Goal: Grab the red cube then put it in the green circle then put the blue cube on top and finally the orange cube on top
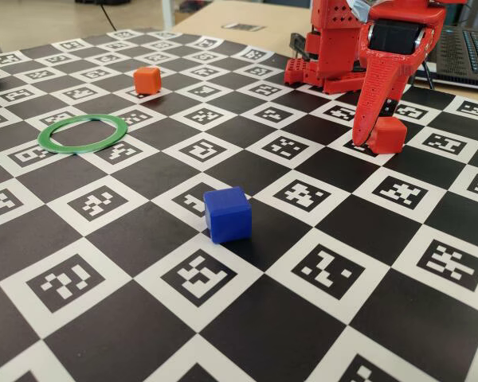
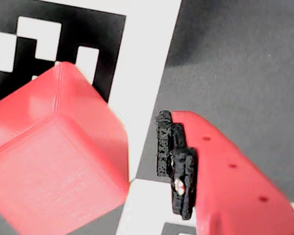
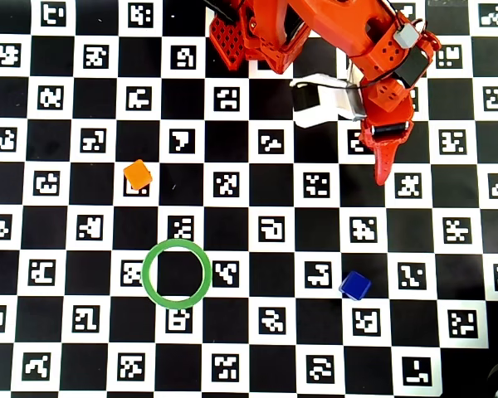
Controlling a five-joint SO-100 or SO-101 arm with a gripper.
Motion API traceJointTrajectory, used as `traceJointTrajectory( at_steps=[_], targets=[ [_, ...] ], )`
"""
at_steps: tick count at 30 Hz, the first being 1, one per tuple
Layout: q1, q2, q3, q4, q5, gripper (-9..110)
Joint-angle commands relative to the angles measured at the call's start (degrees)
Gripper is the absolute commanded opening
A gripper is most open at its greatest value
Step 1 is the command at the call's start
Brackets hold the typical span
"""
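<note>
The red cube (image 1: 388, 135) sits on the board at the right, and my gripper (image 1: 376, 137) is lowered around it. In the wrist view the red cube (image 2: 54, 161) fills the left half, with a strip of board between it and the black-padded finger (image 2: 179, 161). The other finger is out of view. The gripper is open and touches nothing. From overhead my gripper (image 3: 383, 170) hides the red cube. The green circle (image 1: 83, 133) lies flat at the left, empty. The orange cube (image 1: 147, 79) stands behind it, and the blue cube (image 1: 227, 213) stands in the near middle.
The checkered marker board (image 1: 143, 171) covers the table. My arm's red base (image 1: 327, 68) stands at the back, with a laptop (image 1: 466, 52) to its right. From overhead, a white part is mounted on the arm.
</note>
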Motion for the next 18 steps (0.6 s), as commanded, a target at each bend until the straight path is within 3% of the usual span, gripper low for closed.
traceJointTrajectory(
  at_steps=[1, 18],
  targets=[
    [0.44, 0.44, -0.44, -0.88, -4.04, 56],
    [0.7, -0.79, -2.81, 0.35, -22.85, 56]
  ],
)
